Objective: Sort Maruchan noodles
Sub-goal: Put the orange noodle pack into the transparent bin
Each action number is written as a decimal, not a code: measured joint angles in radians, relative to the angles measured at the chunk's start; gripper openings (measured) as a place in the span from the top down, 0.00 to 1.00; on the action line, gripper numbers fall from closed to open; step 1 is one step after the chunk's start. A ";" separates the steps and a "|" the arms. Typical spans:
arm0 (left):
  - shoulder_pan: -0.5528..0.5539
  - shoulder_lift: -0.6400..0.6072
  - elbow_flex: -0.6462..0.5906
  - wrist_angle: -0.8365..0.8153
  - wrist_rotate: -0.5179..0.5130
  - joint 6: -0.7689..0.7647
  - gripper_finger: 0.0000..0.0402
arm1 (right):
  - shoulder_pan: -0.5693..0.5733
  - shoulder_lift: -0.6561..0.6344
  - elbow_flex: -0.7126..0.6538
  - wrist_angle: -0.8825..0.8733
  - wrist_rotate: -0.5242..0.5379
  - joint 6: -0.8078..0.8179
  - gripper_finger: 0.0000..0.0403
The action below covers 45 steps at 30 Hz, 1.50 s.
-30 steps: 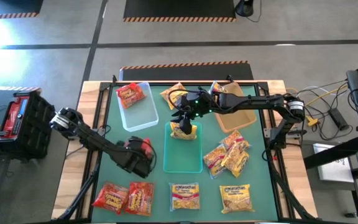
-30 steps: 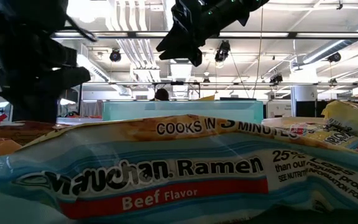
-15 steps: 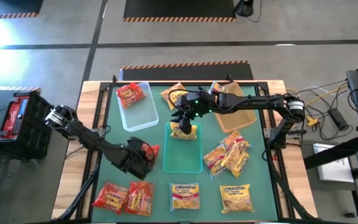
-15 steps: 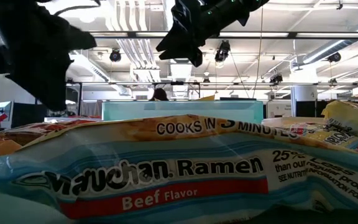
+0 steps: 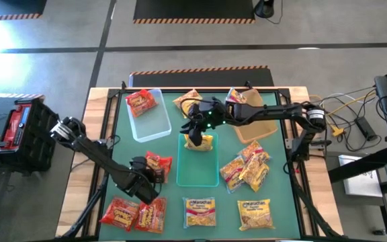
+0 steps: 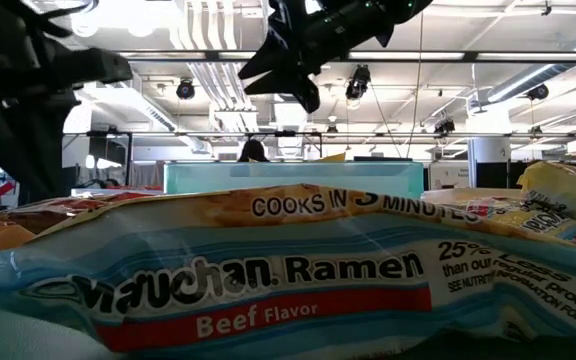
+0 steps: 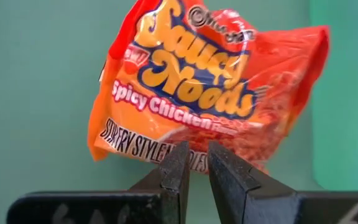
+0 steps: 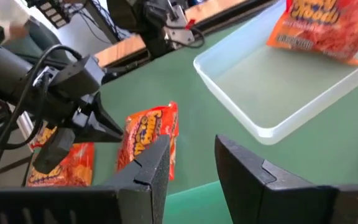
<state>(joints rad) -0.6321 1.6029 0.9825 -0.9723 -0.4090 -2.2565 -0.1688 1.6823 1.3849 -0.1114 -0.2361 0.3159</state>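
red-orange packet point(image 7: 210, 93), crinkly, labelled spicy chicken, lying unheld on the green mat, the left gripper point(image 7: 197, 165) above its edge. right gripper point(image 5: 195, 134), fingers parted and empty, above the teal bin point(image 5: 197, 171). three bins; about a dozen packets.

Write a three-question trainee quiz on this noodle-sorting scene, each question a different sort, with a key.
1. True or false: the left tool pinches a red-orange packet by its edge.
2. How many packets lie in the clear bin? A none, B one, C three.
3. Fill in: the right tool hangs over the ___ bin.

Key: 1 false. 2 B. 3 teal; it is above the teal bin.
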 joint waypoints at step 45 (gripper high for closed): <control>0.112 0.046 -0.248 0.353 -0.247 0.022 0.90 | 0.038 0.220 0.095 0.055 0.008 -0.019 0.54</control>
<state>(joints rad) -0.5198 1.6489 0.7349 -0.6193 -0.6559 -2.2349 -0.1309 1.9023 1.4803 -0.0566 -0.2279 0.2972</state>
